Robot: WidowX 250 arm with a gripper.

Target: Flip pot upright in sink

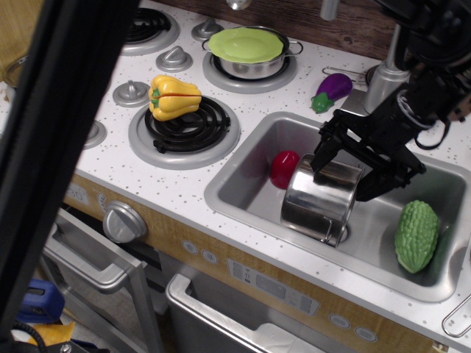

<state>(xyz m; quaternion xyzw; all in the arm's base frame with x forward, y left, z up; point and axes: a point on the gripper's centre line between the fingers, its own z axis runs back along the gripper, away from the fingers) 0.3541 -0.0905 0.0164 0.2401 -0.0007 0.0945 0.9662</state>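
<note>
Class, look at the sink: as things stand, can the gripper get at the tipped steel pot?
Probably yes. The open gripper sits right over the upper end of the pot, one finger at each side. Nothing lies between them; the red item and green gourd sit aside.

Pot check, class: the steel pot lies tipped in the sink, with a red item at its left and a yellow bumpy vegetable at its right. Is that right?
Not quite. The bumpy vegetable is green, not yellow, as observation.image shows. The pot does lie tipped in the sink, with the red item at its left.

Pot mouth below end effector
</note>
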